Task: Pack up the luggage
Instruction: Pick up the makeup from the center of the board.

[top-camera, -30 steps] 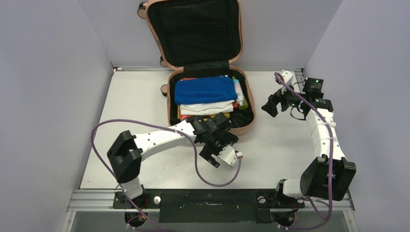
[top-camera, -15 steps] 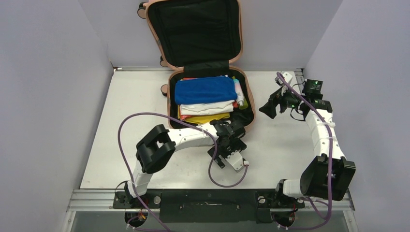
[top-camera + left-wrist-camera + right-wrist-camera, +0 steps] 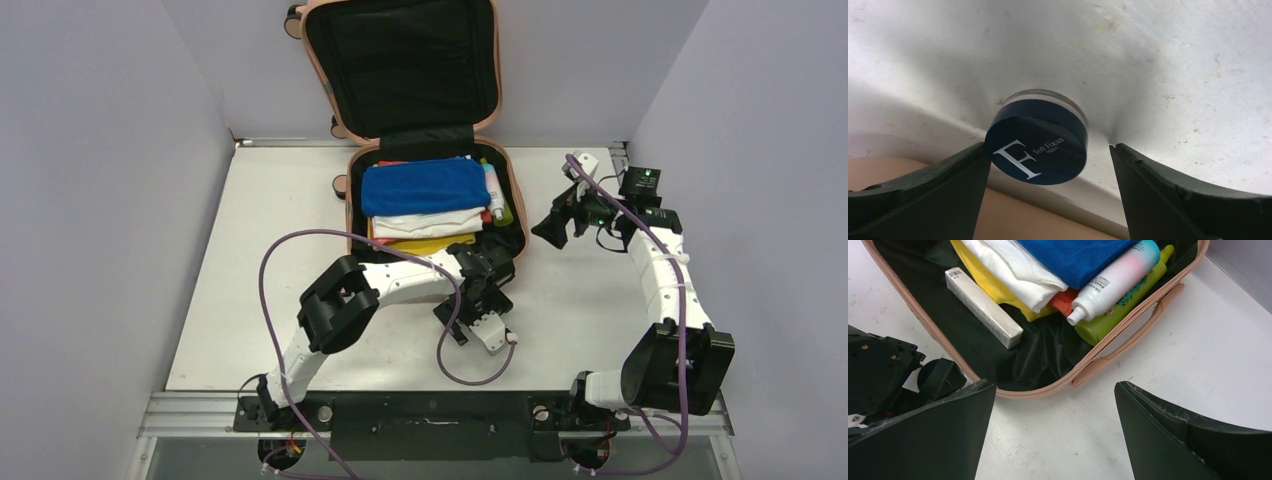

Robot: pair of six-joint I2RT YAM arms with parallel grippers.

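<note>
the small peach-pink hard-shell luggage [image 3: 400, 65] is laid open at the far middle of the white tabletop [image 3: 270, 230], lid raised upright. inside are packed a folded blue towel [image 3: 425, 186], a folded white cloth [image 3: 425, 222], a white bottle [image 3: 1108, 285] and a slim white carton [image 3: 983, 307]. the left gripper [image 3: 1048, 146] is spread wide around a small round jar with a navy lid [image 3: 1037, 150] (lettered "soft focus"), which is stood on the tabletop just beside the luggage's near right corner. the right gripper [image 3: 1055, 385] is held wide and empty just right of the luggage.
</note>
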